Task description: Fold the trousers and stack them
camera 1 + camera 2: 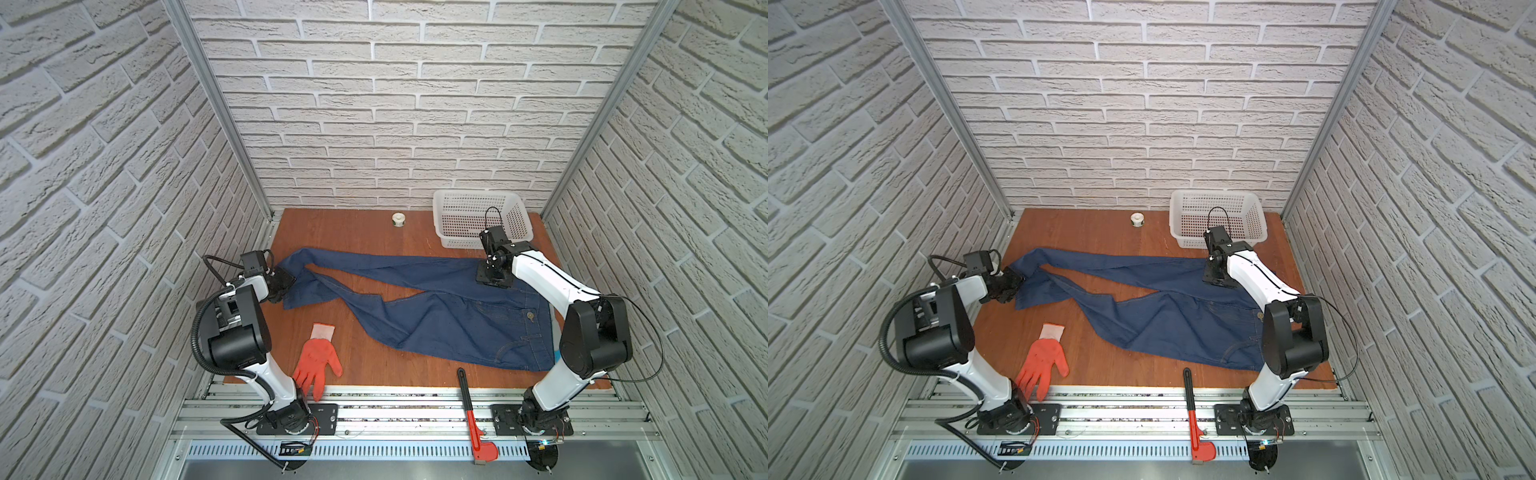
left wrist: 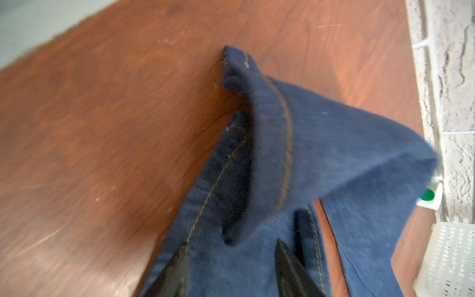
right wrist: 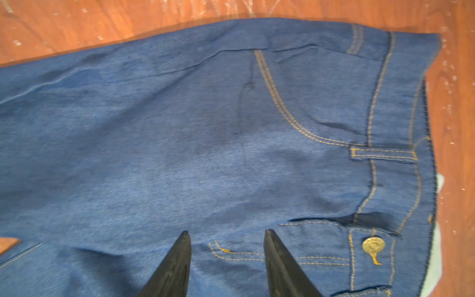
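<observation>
The trousers are dark blue jeans spread flat on the brown table, waist at the right, both legs running left and crossing near the cuffs. My left gripper is at the leg ends on the left. It is open, with one leg's denim lying between its fingers and a cuff folded over just ahead. My right gripper hangs open just over the hip area, near the fly and the metal waist button, holding nothing.
An orange glove lies at the front left. A red-handled pipe wrench crosses the table's front edge. A white basket stands at the back right, with a small tape roll to its left. Something pale blue peeks from under the waistband.
</observation>
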You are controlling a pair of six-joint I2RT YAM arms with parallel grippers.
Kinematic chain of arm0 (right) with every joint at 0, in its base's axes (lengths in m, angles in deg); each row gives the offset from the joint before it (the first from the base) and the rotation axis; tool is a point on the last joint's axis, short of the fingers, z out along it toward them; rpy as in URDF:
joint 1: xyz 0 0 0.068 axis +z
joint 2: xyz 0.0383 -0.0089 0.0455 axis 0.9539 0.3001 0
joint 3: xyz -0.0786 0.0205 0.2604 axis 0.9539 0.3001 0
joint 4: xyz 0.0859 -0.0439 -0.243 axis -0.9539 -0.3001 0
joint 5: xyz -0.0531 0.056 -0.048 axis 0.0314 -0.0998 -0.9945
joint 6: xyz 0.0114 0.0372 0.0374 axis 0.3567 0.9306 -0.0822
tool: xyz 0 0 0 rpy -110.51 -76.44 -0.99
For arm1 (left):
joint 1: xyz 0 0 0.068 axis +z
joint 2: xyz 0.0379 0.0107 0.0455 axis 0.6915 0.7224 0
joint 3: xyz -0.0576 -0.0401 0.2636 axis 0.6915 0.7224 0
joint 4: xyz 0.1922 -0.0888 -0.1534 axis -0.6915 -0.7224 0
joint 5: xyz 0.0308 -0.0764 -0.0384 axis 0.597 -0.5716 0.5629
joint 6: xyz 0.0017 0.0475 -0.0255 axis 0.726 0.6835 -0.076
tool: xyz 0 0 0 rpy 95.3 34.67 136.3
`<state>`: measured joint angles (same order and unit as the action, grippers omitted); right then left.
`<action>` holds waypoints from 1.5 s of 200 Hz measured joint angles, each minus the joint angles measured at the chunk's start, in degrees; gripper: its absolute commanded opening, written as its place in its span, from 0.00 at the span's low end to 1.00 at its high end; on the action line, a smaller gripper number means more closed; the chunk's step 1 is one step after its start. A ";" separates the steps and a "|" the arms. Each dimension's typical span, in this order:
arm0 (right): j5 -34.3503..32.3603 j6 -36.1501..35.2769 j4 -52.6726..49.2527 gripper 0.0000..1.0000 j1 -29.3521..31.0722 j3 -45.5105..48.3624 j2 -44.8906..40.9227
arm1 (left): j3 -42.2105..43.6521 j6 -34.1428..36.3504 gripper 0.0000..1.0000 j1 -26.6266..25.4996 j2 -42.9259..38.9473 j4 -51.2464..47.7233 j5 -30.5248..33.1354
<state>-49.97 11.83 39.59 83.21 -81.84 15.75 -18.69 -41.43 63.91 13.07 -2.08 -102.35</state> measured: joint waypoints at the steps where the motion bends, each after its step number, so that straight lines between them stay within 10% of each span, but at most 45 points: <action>1: 0.02 0.02 0.04 0.48 0.04 0.00 0.02 | 0.00 -0.02 0.46 0.00 0.09 0.04 0.00; 111: 0.15 -0.02 0.33 0.48 0.85 -0.02 0.04 | -5.88 1.62 0.52 -1.55 0.26 -2.16 2.62; 221: -0.11 -0.24 0.15 0.47 0.85 -0.48 0.76 | -7.93 1.09 0.00 -3.10 4.46 -2.54 1.55; 300: -0.46 -0.57 0.17 0.47 0.85 -0.48 0.74 | -8.15 -3.58 0.00 -3.02 -24.26 -13.40 -1.70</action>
<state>-50.42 11.26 39.76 84.07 -82.32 16.49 -26.85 -45.01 60.90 -11.19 -15.48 -104.05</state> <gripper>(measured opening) 0.470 0.054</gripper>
